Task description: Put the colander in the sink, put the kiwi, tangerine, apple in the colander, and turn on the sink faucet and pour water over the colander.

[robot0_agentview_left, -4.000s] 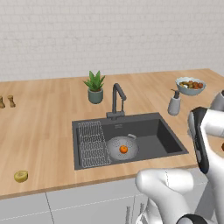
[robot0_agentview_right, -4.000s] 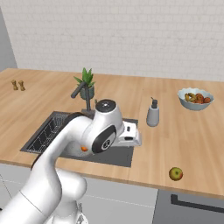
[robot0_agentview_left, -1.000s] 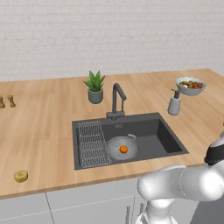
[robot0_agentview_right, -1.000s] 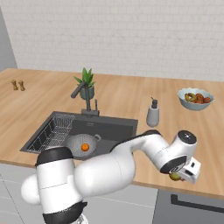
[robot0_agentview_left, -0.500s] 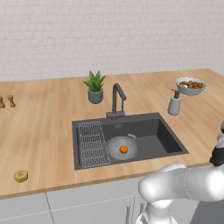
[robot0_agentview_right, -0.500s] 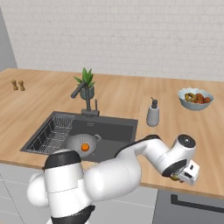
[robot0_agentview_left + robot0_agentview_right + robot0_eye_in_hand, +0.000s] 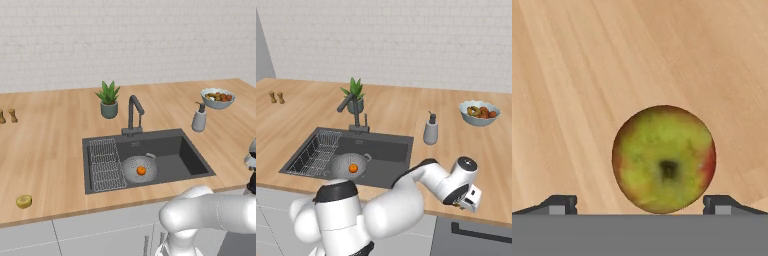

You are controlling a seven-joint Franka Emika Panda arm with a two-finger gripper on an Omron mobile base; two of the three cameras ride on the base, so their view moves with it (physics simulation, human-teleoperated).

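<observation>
No readable text, label, brand, number or sign anywhere: none on the grey pump-top soap bottle [image 7: 199, 119], none on the light wooden counter [image 7: 50, 145].

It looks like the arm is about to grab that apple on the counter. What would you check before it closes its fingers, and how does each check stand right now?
1. Gripper open: ok, fingertips stand wide apart.
2. Apple centred between the fingertips: ok, slightly toward one side.
3. Fingers low enough around the apple: cannot tell.
4. Counter around the apple free of obstacles: ok.
5. Colander already in the sink: ok, tangerine inside it.
6. Kiwi placed: not ok, it lies on the counter.
</observation>
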